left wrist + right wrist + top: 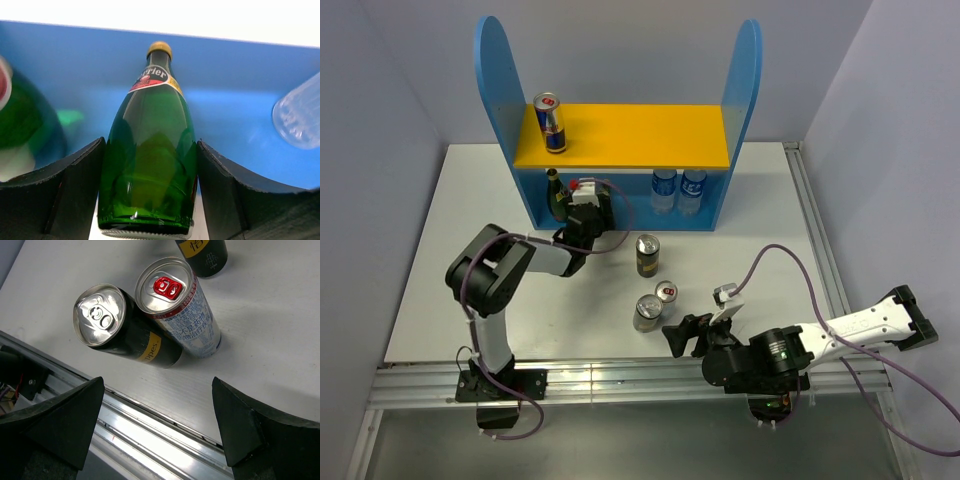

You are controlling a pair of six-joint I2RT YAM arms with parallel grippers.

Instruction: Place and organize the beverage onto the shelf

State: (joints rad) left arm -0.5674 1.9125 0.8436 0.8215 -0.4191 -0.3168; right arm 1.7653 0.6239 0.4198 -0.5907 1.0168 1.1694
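Note:
The shelf [620, 135] stands at the back of the table, with a blue-silver can [549, 122] on its yellow upper board. On the blue lower level my left gripper [588, 203] is shut on an upright green bottle [150, 150]; both fingers [75, 185] press its sides. A second green bottle [556, 195] stands just to its left, blurred in the left wrist view [20, 125]. Two dark cans [647, 254] [647, 312] and a silver can [667, 292] stand on the table. My right gripper [685, 335] hangs open and empty over the front rail, near the cans [125, 330] [180, 310].
Two clear plastic bottles [663, 190] [693, 190] stand on the right half of the shelf's lower level; one shows at the right of the left wrist view [297, 117]. A metal rail [620, 375] runs along the table's front edge.

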